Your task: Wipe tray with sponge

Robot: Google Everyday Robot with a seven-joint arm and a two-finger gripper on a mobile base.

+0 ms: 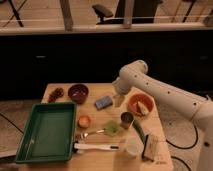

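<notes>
Hovering above the wooden table (105, 161), the white arm's gripper (119, 100) has its fingers spread and grasps nothing. One small medium-blue rectangular sponge (103, 102) lies on the table just left of the gripper, well apart from the one large dark-green plastic tray (47, 132) at the table's left. Bowls counted: two, one dark-red round bowl (78, 92) and one orange bowl (140, 105). Cups: two, one metal cup (127, 119) and one white cup (132, 147). One white-handled utensil (97, 147) lies beside the tray.
</notes>
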